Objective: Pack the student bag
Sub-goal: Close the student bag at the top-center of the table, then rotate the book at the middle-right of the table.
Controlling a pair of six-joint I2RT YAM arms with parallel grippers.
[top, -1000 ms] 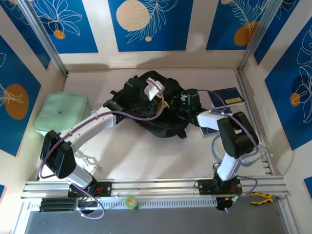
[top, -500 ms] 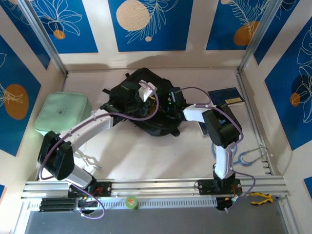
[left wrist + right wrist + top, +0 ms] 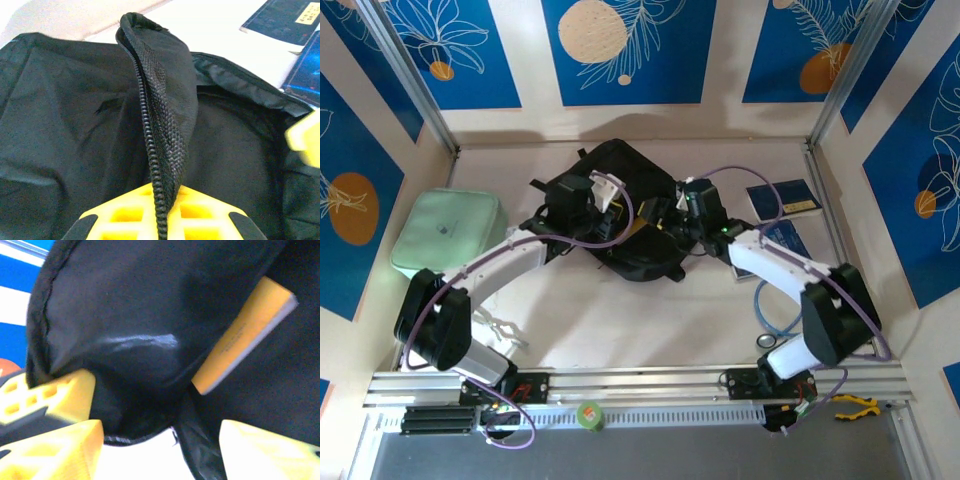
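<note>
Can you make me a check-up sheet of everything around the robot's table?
Surface: pale tabletop, no spills seen.
Job's things: large black fabric student bag lying mid-table, mouth open; orange book inside it.
Clutter: mint-green rectangular bag at left; two dark blue books at right; pale blue looped tube; green tape roll on front rail.
Claws: left claw shut on the bag's zipper edge; right claw open at the bag's mouth.
Cables: purple cables run along both arms.
Surroundings: blue leaf-patterned wall panels.

Lab booth, blue-patterned walls (image 3: pixel 665 60)
</note>
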